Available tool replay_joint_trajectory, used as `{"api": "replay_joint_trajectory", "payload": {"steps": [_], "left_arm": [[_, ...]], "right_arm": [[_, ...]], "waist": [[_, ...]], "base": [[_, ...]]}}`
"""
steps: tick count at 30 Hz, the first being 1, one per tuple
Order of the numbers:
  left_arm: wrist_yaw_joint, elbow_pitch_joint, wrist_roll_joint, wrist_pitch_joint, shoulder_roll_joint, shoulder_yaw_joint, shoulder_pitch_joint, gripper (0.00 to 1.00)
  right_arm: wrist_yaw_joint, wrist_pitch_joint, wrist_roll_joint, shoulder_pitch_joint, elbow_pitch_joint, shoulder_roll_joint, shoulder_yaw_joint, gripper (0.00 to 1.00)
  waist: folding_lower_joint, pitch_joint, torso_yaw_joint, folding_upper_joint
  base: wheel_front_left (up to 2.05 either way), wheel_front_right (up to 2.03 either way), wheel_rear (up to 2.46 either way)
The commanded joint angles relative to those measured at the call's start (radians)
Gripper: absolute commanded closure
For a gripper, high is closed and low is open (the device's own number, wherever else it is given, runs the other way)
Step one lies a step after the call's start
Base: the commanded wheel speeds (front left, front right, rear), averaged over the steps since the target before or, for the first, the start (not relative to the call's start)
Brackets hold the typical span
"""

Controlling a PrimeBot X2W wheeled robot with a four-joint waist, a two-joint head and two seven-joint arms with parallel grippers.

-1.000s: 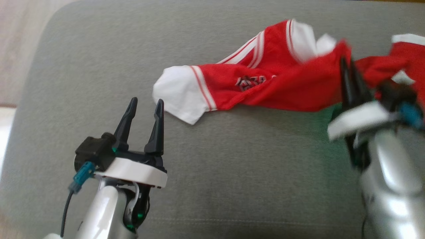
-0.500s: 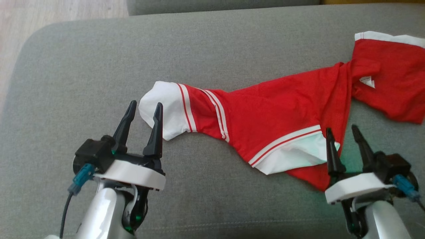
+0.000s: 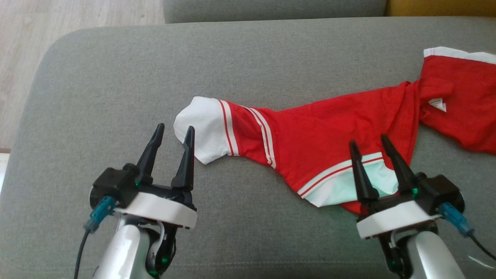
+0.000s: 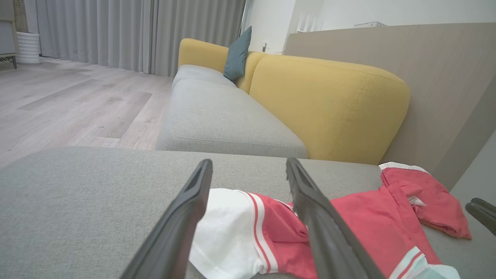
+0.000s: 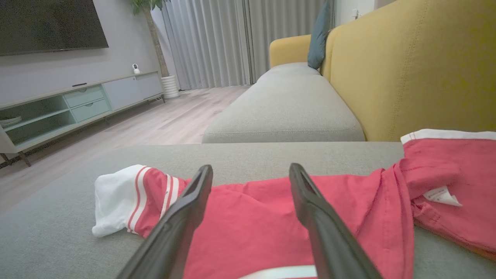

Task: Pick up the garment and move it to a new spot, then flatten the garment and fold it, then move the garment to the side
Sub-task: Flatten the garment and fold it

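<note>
Red-and-white jersey (image 3: 329,131) is on the grey seat cushion (image 3: 116,77), unheld. It lies bunched and twisted, not flat, running from about the cushion's middle out toward its right edge; the far right part leaves the head view.

White sleeve (image 3: 201,133) with red stripes is the end nearest the cushion's middle. A second white striped band (image 3: 341,182) faces the cushion's front edge. White label (image 3: 438,104) shows on the red cloth nearer the right edge.

Left gripper (image 3: 175,126): fingers spread, nothing between them. Their tips sit just beside the white sleeve, and in the head view one tip overlaps its edge. Can't tell if it's touching.

Right gripper (image 3: 368,139): fingers spread, not clamped on anything. They're over the striped band and the red cloth near the front edge. Contact with the fabric not resolvable; right wrist view just shows red cloth (image 5: 252,217) past the fingers.

Background: yellow backrest (image 4: 329,104) along the cushion's back edge, teal pillow (image 4: 237,54) further along it, and wood floor (image 3: 77,15) off the left side.
</note>
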Motion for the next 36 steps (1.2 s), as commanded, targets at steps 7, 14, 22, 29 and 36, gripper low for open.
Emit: {"api": "replay_joint_trajectory", "payload": {"steps": [7,14,22,29,36], "left_arm": [[0.006,-0.039,-0.002,-0.008,0.007,0.025,-0.019,0.0],[0.005,-0.037,-0.006,-0.008,0.007,0.019,-0.031,0.0],[0.001,-0.032,-0.008,-0.008,0.007,0.015,-0.048,0.0],[-0.003,-0.026,-0.007,-0.008,0.007,0.016,-0.056,0.0],[-0.005,-0.021,-0.007,-0.008,0.007,0.015,-0.064,0.0]], "right_arm": [[0.007,0.023,-0.005,0.018,0.015,-0.007,-0.005,0.0],[0.007,0.096,-0.024,0.023,0.111,-0.019,-0.014,0.0],[0.007,0.125,-0.031,-0.014,0.187,-0.025,-0.012,0.0],[0.007,0.115,-0.04,-0.046,0.231,-0.03,-0.011,0.0],[0.007,0.106,-0.049,-0.07,0.266,-0.028,-0.002,0.0]], "waist": [[0.0001,0.013,0.015,-0.0001],[0.0001,0.038,0.028,-0.0001],[0.0001,0.065,0.045,-0.0001],[0.0001,0.081,0.058,-0.0001],[0.0001,0.089,0.066,-0.0001]], "base": [[0.0,0.0,0.0],[0.0,0.0,0.0],[0.0,0.0,0.0],[0.0,0.0,0.0],[0.0,0.0,0.0]]}}
